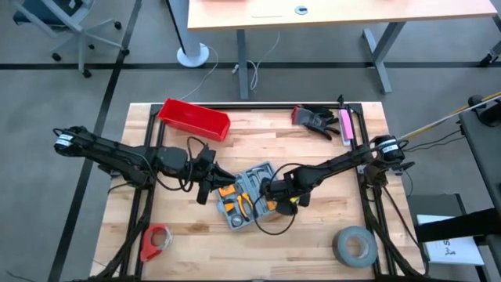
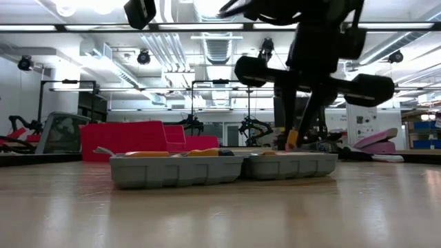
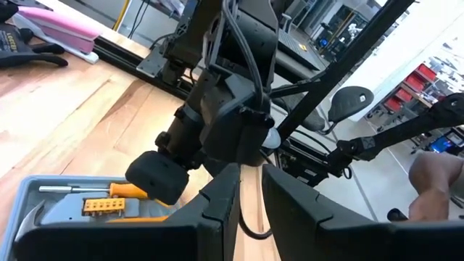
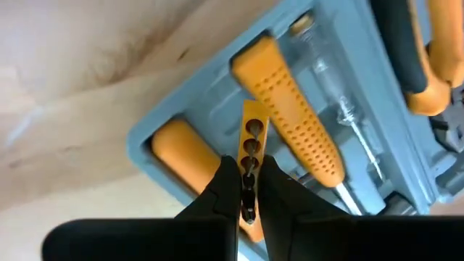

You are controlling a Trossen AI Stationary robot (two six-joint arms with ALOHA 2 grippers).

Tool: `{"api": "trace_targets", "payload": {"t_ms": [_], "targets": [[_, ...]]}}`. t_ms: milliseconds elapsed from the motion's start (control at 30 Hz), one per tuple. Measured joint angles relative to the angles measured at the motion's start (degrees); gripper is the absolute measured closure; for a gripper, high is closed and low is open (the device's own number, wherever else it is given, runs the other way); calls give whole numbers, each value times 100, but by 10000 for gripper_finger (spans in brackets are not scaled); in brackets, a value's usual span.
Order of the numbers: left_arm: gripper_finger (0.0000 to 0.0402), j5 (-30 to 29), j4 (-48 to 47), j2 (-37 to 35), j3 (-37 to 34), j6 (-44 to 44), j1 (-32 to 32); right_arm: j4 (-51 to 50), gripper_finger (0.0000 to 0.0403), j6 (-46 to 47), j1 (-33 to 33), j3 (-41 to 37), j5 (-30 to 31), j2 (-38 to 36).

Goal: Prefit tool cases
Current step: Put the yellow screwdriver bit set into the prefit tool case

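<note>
The grey-blue tool case [image 1: 249,194] lies open and flat at the table's middle, with orange-handled tools in its recesses. My right gripper [image 1: 279,197] stands over the case's right part, pointing steeply down, and is shut on a small orange strip with a row of round holes [image 4: 251,138]. The strip lies between an orange screwdriver handle [image 4: 290,109] and another orange handle [image 4: 185,156]. My left gripper [image 3: 250,190] hovers near level at the case's left side [image 1: 208,182]. Its fingers are a narrow gap apart with nothing between them. My right gripper pinches the orange strip's near end [image 4: 249,190] between its two fingertips, coming from above at a steep slant. The fingers lie along the strip, which sticks out past them over the case's recesses. Whether its far end rests on the case I cannot tell.
A red bin [image 1: 194,117] stands at the far left of the table. Black gloves [image 1: 315,119] and a pink tool [image 1: 345,124] lie at the far right. A grey tape roll [image 1: 354,245] sits near right, and a red dispenser [image 1: 156,241] near left.
</note>
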Motion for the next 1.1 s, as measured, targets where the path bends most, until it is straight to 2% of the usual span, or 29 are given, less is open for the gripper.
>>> {"api": "trace_targets", "payload": {"t_ms": [267,600,1100], "targets": [[335,0,1,2,0,0,1,14,372,-851,95,-90,49,0],[335,0,0,2,0,0,1,29,374,-1077,256,-92,86,0],[335,0,2,2,0,-45,1,37,326,-1008,243,-96,-17,0]]}}
